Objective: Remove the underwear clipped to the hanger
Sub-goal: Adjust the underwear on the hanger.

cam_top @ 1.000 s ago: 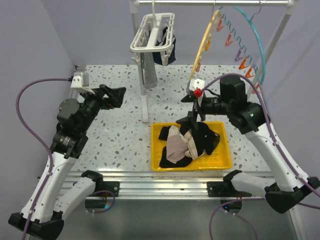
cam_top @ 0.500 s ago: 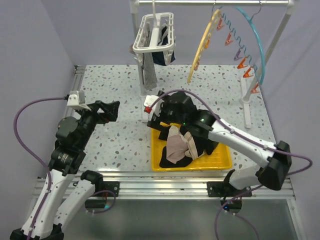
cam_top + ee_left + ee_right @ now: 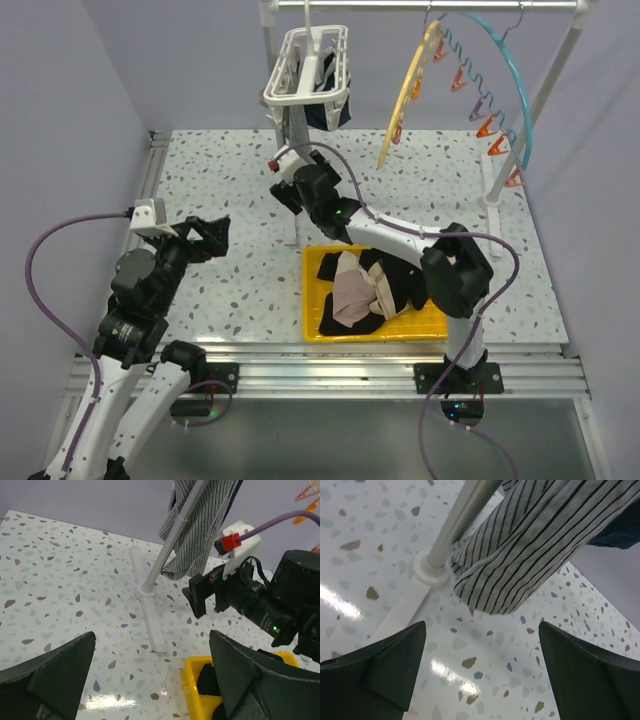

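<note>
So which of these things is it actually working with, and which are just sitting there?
Part of the job: white clip hanger, striped underwear, navy underwear, yellow tray holding more underwear.
Just there: yellow hanger, teal hanger with orange clips.

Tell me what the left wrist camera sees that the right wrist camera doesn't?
Only the left wrist view shows a corner of the yellow tray with dark cloth inside, and the right claw pointing toward the hanging clothes. Only the right wrist view shows a clear patch of navy cloth; the left view has at most a dark sliver there. Both show the grey striped underwear hanging by the white pole, the speckled table, and the camera's own open claw at the bottom, like the left claw.
</note>
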You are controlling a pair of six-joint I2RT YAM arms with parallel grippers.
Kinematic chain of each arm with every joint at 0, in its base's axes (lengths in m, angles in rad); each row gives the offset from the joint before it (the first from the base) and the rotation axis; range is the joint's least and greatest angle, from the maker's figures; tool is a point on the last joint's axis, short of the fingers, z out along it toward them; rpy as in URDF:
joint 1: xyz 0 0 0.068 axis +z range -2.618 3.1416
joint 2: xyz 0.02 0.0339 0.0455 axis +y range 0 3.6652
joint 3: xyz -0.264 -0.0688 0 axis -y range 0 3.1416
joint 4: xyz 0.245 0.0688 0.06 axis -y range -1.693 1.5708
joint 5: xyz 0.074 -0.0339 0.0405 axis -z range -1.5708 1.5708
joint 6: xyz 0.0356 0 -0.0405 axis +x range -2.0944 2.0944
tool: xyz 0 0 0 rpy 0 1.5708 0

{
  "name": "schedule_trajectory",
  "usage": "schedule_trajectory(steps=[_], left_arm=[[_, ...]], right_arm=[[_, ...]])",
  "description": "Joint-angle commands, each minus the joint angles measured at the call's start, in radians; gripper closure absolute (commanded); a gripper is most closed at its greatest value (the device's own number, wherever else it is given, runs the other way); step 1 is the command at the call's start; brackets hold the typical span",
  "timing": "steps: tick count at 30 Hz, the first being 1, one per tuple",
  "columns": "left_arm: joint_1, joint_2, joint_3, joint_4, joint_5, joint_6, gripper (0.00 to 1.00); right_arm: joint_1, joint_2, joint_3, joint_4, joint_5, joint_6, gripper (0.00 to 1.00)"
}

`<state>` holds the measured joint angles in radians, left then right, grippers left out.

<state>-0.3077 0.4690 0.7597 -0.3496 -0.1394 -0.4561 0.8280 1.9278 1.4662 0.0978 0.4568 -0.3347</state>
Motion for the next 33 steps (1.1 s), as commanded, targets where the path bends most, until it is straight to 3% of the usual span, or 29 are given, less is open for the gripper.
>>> schedule_trajectory(steps=[1, 7, 11, 13, 16, 17, 20, 24, 28, 33], left_arm=[[0.009, -0.026, 0.003, -0.034, -0.042, 0.027, 0.00], [0.009, -0.040, -0.014, -0.037, -0.052, 0.033, 0.00], [0.009, -0.006, -0.008, -0.020, -0.040, 0.039, 0.00], [0.009, 0.006, 0.000, -0.015, -0.032, 0.040, 0.00], [0.009, 0.025, 0.012, -0.012, -0.028, 0.042, 0.00], [0.009, 0.028, 0.013, -0.012, -0.028, 0.040, 0.00], [0.009, 0.025, 0.021, -0.015, -0.029, 0.036, 0.00], [0.009, 0.010, 0.015, -0.020, -0.035, 0.025, 0.00], [0.009, -0.004, -0.003, -0.002, -0.037, 0.011, 0.00], [0.009, 0.011, -0.017, 0.032, -0.026, 0.011, 0.00]], right_arm=[[-0.056, 0.051, 0.141, 0.096, 0.123, 0.101, 0.02], [-0.110, 0.122, 0.247, 0.088, 0.076, 0.146, 0.05], [-0.121, 0.143, 0.264, 0.129, -0.005, 0.157, 0.13], [-0.135, 0.158, 0.282, 0.119, -0.039, 0.183, 0.25], [-0.164, 0.171, 0.313, 0.114, -0.156, 0.221, 0.63], [-0.173, 0.172, 0.321, 0.091, -0.176, 0.235, 0.83], [-0.210, 0.148, 0.313, 0.056, -0.266, 0.263, 1.00], [-0.257, 0.028, 0.200, 0.049, -0.421, 0.258, 1.00], [-0.326, -0.113, 0.079, -0.023, -0.688, 0.214, 1.00], [-0.371, -0.304, -0.027, -0.095, -0.862, 0.155, 1.00]])
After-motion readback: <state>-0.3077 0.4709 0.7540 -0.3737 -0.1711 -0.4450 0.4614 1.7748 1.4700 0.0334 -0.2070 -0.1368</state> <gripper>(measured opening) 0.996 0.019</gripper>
